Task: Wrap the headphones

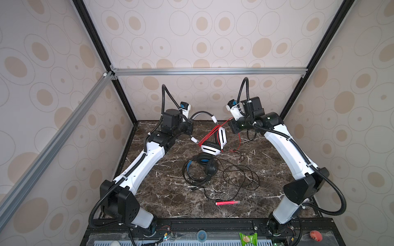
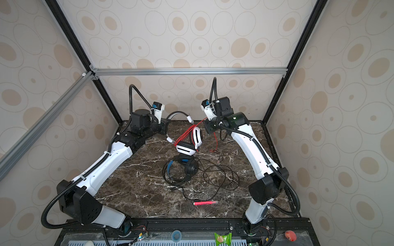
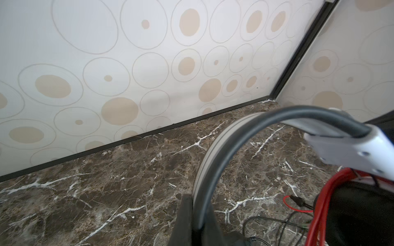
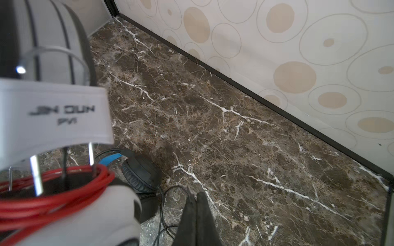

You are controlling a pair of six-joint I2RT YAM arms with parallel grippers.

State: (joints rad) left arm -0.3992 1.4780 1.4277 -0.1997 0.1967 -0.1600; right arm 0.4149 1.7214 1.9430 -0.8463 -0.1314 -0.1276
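Left gripper [image 3: 195,213] clamps white headset [image 1: 210,149], right gripper [image 4: 195,199] closed; one black headset [image 1: 212,168], one pen [image 1: 227,202].

The worktop [image 1: 166,198] has a polished, white-veined brown marble finish with a soft sheen. The white headphones [image 1: 213,148] show glossy white plastic, a matt grey band [image 3: 213,153] and bare metal slider rods [image 4: 35,174]; their red cord [image 4: 42,204] is smooth, perhaps rubbery. On the worktop, the black headphones [image 1: 211,167] have matt leather-like pads; the pen [image 1: 227,202] is pink plastic.

White headset [image 4: 70,215] blurred, edge-cropped in the right wrist view; slider lettering [image 4: 61,112] smeared.
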